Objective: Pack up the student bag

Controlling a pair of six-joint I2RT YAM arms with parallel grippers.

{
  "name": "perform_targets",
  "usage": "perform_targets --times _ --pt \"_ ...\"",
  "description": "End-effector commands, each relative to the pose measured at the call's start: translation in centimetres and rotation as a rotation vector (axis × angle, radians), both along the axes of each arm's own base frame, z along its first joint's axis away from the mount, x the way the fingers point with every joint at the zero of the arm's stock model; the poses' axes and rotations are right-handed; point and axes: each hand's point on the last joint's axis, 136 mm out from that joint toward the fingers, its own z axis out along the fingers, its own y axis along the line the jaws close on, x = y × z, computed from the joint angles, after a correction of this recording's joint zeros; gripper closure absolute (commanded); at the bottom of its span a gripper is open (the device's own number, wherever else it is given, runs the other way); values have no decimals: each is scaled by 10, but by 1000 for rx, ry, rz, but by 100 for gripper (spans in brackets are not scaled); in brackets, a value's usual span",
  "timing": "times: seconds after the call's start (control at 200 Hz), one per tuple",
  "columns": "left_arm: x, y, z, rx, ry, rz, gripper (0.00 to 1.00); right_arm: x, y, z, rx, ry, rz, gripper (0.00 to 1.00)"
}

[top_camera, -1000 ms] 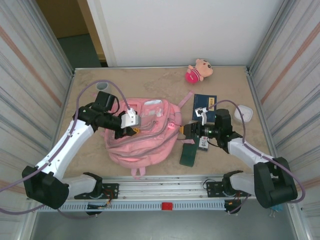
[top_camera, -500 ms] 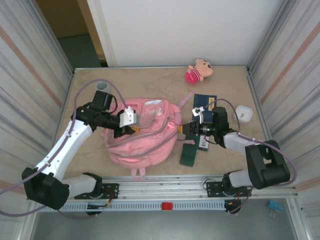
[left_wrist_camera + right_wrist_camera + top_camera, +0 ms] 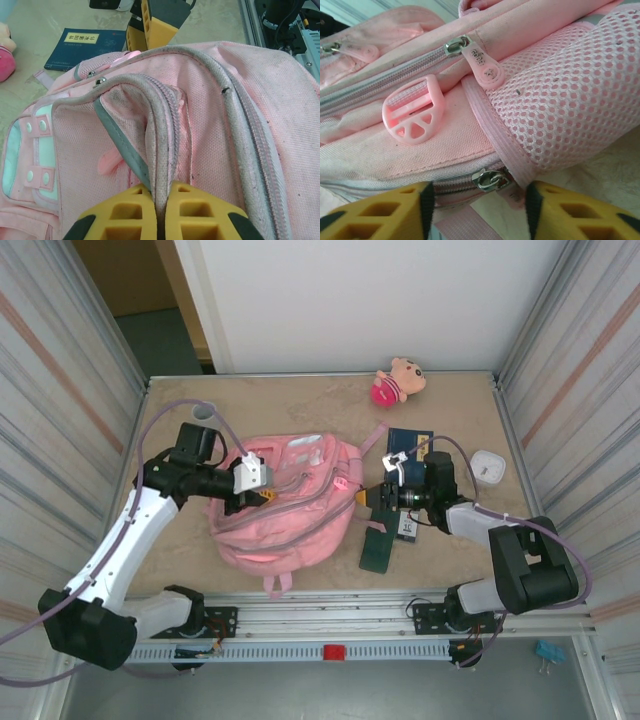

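The student bag (image 3: 290,525) lies flat in the middle of the bench (image 3: 300,405), nearer its near edge. The left claw (image 3: 161,202) is clamped tight on a grey-piped zipper edge on top of the bag. The right claw (image 3: 477,200) stands part open at the bag's right side. Its yellow fingers (image 3: 380,215) straddle a metal zipper pull (image 3: 489,179), with a gap on each side. A blue book (image 3: 405,440) lies just beyond that claw.
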Motion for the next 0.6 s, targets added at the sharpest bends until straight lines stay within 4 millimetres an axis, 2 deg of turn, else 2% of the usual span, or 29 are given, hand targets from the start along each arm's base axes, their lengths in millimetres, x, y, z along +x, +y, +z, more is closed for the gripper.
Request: perform_targets --times 0.0,0.095,0.14,0.246,0.351,0.386,0.501,0.596 --pt "-7 -11 41 -146 -106 -72 100 3 2 17 35 -41 28 57" --pt "-7 -11 42 -157 -102 -74 100 3 3 19 38 -41 32 56" --pt "-8 -11 44 -168 -103 -77 100 5 2 17 34 -41 25 50" --pt "-9 -12 46 -180 -97 -83 100 9 3 15 33 -38 20 26" --pt "-9 -12 47 -189 -95 -87 100 11 7 19 62 -33 40 22" --pt "-10 -12 48 -190 -94 -87 100 10 8 22 71 -34 51 26" --pt "-7 -11 46 -183 -103 -73 100 4 9 27 86 -34 70 48" --pt "-2 -9 41 -169 -107 -50 100 -1 4 29 88 -41 63 57"
